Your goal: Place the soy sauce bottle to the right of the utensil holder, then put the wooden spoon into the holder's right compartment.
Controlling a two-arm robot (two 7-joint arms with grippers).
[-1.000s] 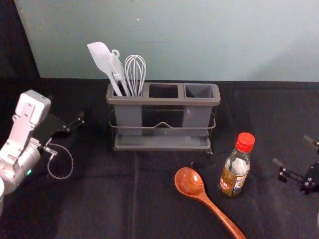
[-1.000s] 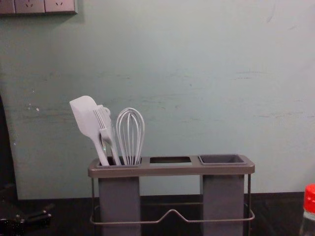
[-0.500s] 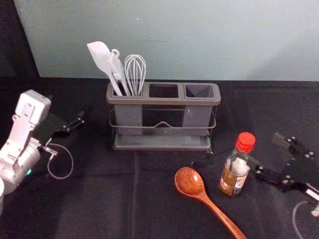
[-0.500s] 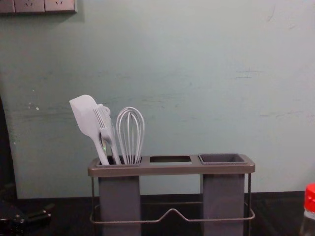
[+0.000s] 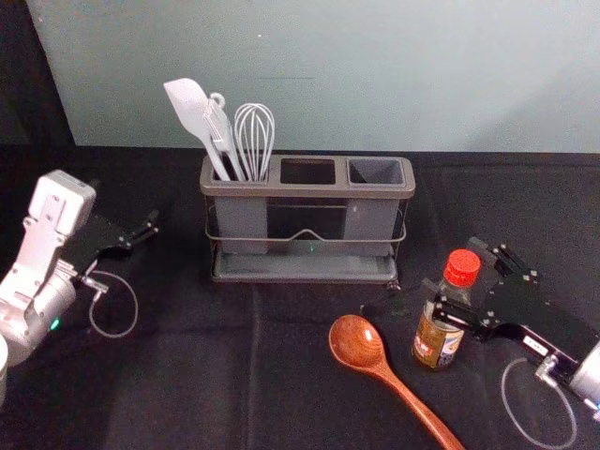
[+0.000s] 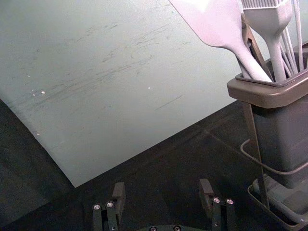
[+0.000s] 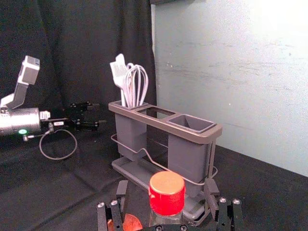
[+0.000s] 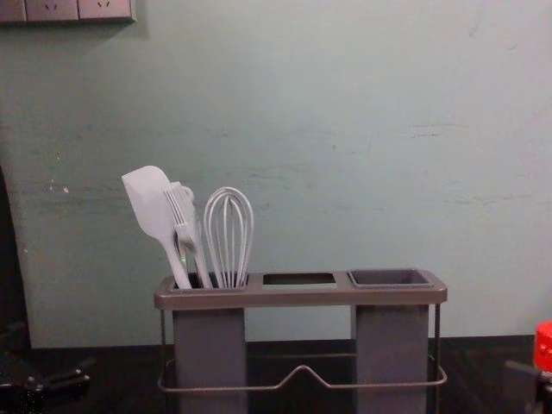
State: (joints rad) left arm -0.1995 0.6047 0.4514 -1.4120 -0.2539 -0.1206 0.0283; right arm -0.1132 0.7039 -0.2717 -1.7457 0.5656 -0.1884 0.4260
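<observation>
Right gripper (image 5: 454,272) straddles bottle (image 5: 461,266), hiding label (image 5: 444,347) (partly); left gripper (image 5: 131,211) at left.

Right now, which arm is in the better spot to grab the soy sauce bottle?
The right, I'd say: its open gripper has its fingers on either side of the soy sauce bottle. The left gripper is well away, out past the left end of the utensil holder.

Pale silver arms (image 5: 26,267) with black, screw-studded fingers (image 5: 457,315), looped grey cables (image 5: 114,336), a green light (image 5: 54,324).
</observation>
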